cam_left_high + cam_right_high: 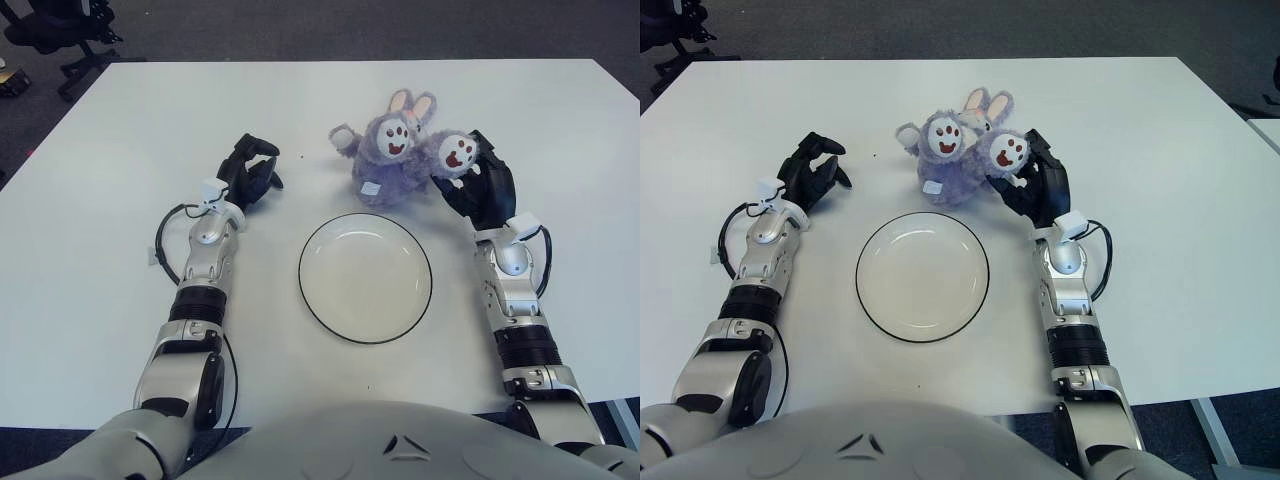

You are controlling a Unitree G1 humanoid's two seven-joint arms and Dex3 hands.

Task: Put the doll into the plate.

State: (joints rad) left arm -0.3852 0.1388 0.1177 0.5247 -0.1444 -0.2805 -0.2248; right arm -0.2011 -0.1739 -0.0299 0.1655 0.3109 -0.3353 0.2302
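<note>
right robot hand on the doll's foot, plate waiting empty

left eye view. purple plush doll (388, 158) sits on the white worktop (120, 130) just beyond the far rim of the plate (366, 277), near it but not in it. rabbit shape, long pink-lined ears, pale face, round white foot pads with dark red marks, small white tag on its side. right robot hand (472, 182) is at the doll's raised foot on the right, dark fingers curled around it; looks like a grasp on that limb only, body free. left robot hand (249, 172) shows to the left of the doll, well apart from it, fingers curled and holding nothing.

right eye view. same layout. the doll (952, 150) leans toward the held foot; fur is shaggy and soft, so it will sag and swing from a single limb. the plate (923, 276) is round, shallow, glossy white with a thin dark rim, empty.

judgement: step in hand is securing and lifting. a foot-only hold is thin; close firmly before rising. lift high enough that the hanging body clears the plate rim, carry toward the robot, lower until the bulk settles at the centre, then let go. a slick plate may slide if the plush drags its edge.
</note>
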